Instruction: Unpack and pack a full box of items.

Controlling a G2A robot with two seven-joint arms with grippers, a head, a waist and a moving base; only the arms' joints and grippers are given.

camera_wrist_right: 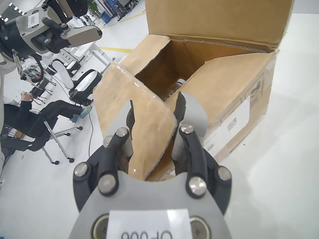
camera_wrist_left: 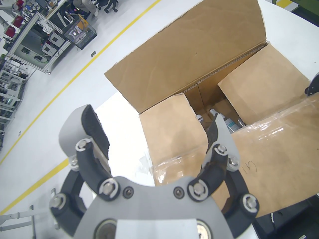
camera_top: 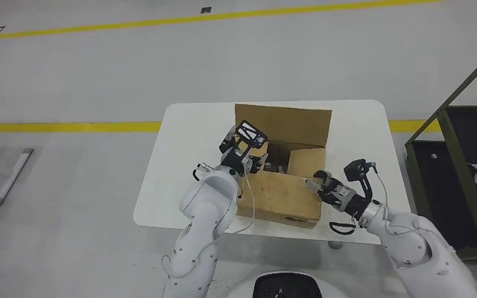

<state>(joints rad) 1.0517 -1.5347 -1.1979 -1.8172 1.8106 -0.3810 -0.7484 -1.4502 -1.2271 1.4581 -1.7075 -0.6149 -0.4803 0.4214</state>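
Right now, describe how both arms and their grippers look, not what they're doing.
The left arm and right arm have rounded white shells, dark wrists and thin cables alongside. The left gripper and right gripper match: grey plate, black links with silver bolts, two grey fingers lined with black textured pads, a white label at the base.

Two glossy white arms, the left arm (camera_top: 211,216) and right arm (camera_top: 414,242), with rounded shells and thin cables (camera_top: 339,227) looped near the wrists. On the left gripper (camera_wrist_left: 152,114): grey metal plate (camera_wrist_left: 154,207), black linkage bars (camera_wrist_left: 214,172), silver screws (camera_wrist_left: 108,187), grey fingers (camera_wrist_left: 69,130) lined with rough black pads (camera_wrist_left: 96,130). On the right gripper (camera_wrist_right: 157,103): same grey-and-black build, white label (camera_wrist_right: 149,222) with black print.
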